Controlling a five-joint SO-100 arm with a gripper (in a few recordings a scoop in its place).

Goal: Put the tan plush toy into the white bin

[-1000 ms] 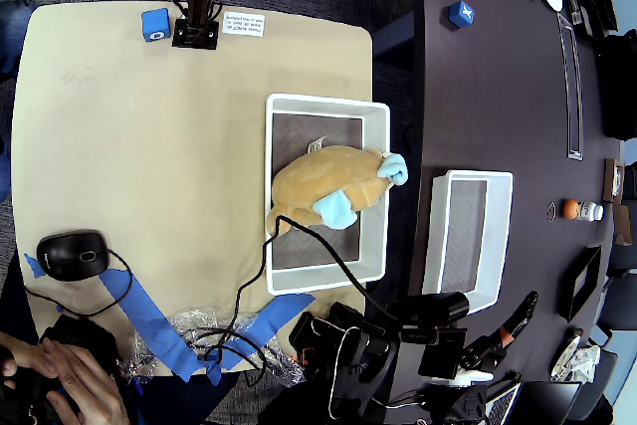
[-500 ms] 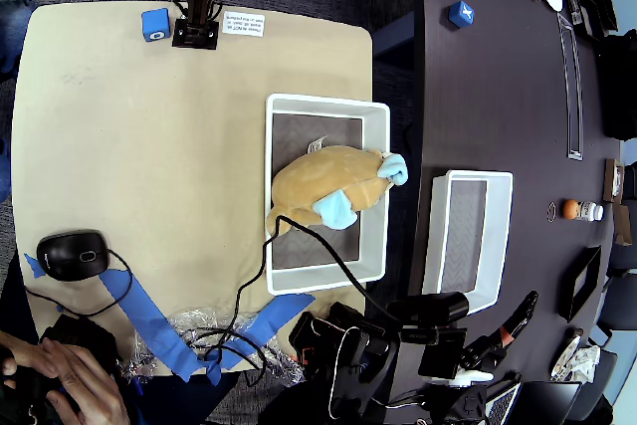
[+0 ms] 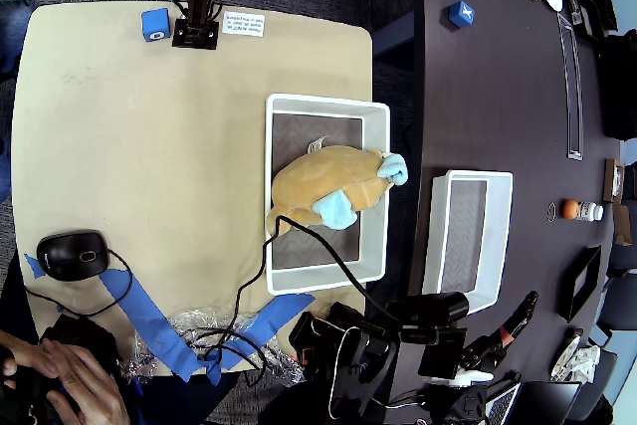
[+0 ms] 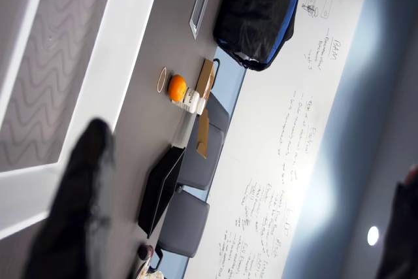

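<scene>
The tan plush toy point(image 3: 328, 186) lies inside the white bin point(image 3: 328, 102), resting on its grey bottom, with light blue limbs toward the bin's right wall and a small white tag at its top. My black arm point(image 3: 428, 311) sits folded low at the bottom of the overhead view, below both bins and apart from the toy. In the wrist view my gripper point(image 4: 251, 155) is open: one dark, blurred finger point(image 4: 78, 200) is at lower left, the other at the right edge, with nothing between them.
A narrower white bin point(image 3: 473, 177) stands on the dark table to the right; its rim point(image 4: 124, 50) is in the wrist view. A black cable point(image 3: 299, 231) crosses the larger bin's lower edge. A mouse point(image 3: 72, 254), blue tape point(image 3: 149, 320) and a person's hands point(image 3: 60, 380) are at lower left.
</scene>
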